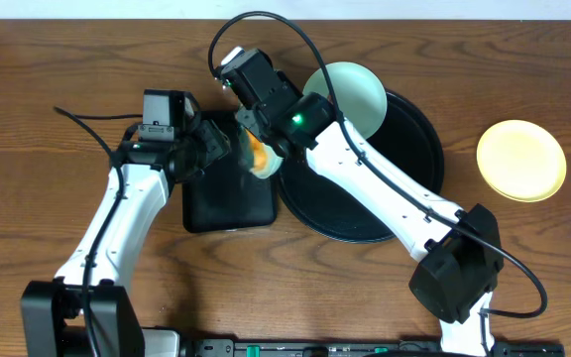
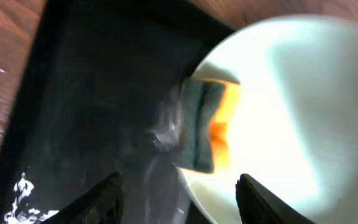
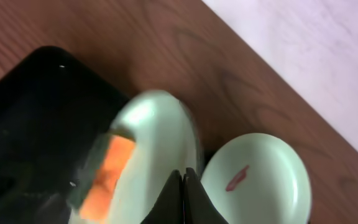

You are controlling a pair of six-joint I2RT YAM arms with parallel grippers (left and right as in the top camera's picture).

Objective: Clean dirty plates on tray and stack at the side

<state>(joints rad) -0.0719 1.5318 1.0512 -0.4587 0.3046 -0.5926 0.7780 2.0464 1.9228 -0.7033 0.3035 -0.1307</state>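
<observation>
**Wood table: plate presented on edge for wiping**

Brown wood table (image 1: 48, 79) carries two black trays side by side: a small rectangular tray (image 1: 216, 213) on the left and the round tray (image 1: 414, 159) to its right.

1. Right gripper (image 3: 184, 186): the jaws are fully closed, pinching the rim of a pale mint plate, the held plate (image 2: 303, 106). This plate is lifted and tilted steeply over the rectangular tray. Judged reason: the tilt turns its face toward the left arm, and anything wiped off falls onto the rectangular tray, not the table.

2. Left gripper (image 2: 179, 183): the jaws stand moderately apart. A sponge (image 2: 210, 127), orange with a darker scouring side, sits against the face of the held plate. It is not gripped by this gripper, though the wrist view is blurred; it lies beyond the open fingertips.

3. A second mint plate, the smeared plate (image 3: 272, 186), lies flat on the far part of the round tray, with a short reddish smear on its face. It has yet to be cleaned.

4. A yellow plate (image 1: 520, 159) lies alone on the bare table, well apart to the right of the round tray. Judged purpose: this is the stacking spot.

Markings: no brand, label or writing can be read in any view.
</observation>
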